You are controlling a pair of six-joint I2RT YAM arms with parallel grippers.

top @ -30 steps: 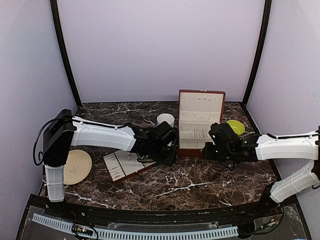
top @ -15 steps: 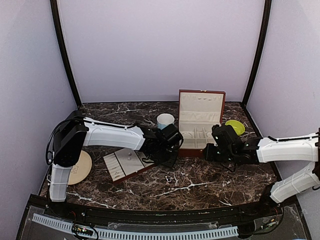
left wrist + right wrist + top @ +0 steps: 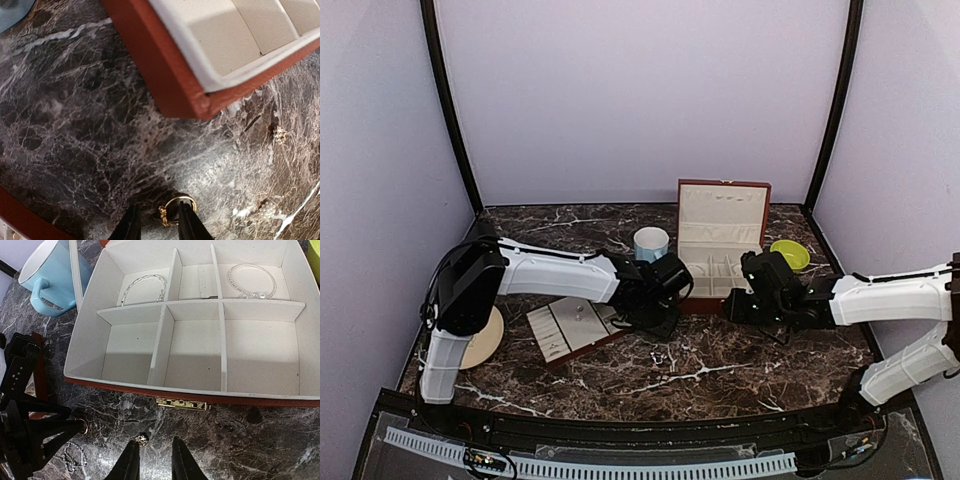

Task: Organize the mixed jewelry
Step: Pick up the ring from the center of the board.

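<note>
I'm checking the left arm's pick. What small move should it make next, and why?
Probably close the left gripper on the gold ring, then lift. The ring lies on the marble table between its jaws, with a gap showing on one side, so it does not look clamped yet.

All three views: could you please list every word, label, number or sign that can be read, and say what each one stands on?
No text can be read in any view.
Red-brown box: no lettering shows, nor any on its brass clasp.
Blue mug: plain on the side in view.
Cream plate: mostly hidden by the arm; too small to tell whether it bears a mark.
</note>
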